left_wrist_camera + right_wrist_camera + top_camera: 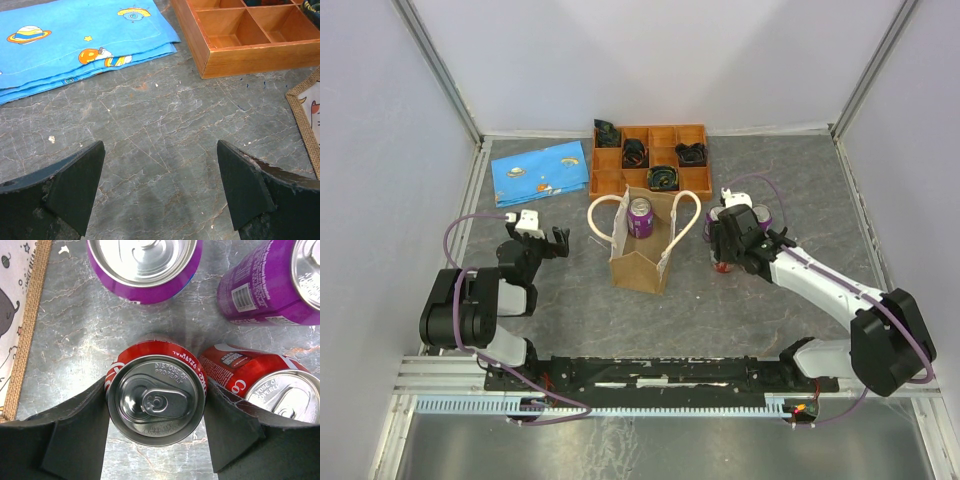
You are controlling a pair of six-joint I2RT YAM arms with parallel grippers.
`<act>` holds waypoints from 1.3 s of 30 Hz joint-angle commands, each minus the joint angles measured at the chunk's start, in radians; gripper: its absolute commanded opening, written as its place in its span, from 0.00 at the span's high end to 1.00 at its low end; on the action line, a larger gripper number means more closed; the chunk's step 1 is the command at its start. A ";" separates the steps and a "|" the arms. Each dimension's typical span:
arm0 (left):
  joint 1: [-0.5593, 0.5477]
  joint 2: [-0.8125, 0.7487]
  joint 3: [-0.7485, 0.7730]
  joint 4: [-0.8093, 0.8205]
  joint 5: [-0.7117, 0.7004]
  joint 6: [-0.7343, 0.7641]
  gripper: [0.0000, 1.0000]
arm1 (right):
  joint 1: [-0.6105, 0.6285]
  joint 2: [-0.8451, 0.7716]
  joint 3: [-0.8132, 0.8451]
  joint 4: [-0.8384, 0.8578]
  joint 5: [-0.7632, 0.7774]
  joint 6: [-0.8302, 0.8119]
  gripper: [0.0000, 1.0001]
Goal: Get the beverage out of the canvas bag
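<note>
– Red can [156, 405] fills the right wrist cam. It's upright, and the right end effector [156, 390] looks closed on it, one finger against each side. Can anyone see its base?
– Nope, it's hidden. The second red can [260, 385] just beside it is cut off by a finger and the frame edge. One purple can [145, 265] is clipped at the top, another purple can [270, 285] at the right.
– And the canvas bag [642, 262]?
– Standing mid-worktop [570, 300], in front of the orange tray [650, 155]. The beverage can [640, 216] stands down inside, lower part visible too. Left end effector [160, 150] hangs open over the worktop, holding nothing. Can't make out the dark stuff in the tray.
</note>
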 commanded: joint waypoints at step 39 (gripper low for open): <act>0.004 -0.003 -0.003 0.056 0.013 0.049 0.01 | 0.126 -0.161 0.469 -0.114 0.088 -0.135 0.08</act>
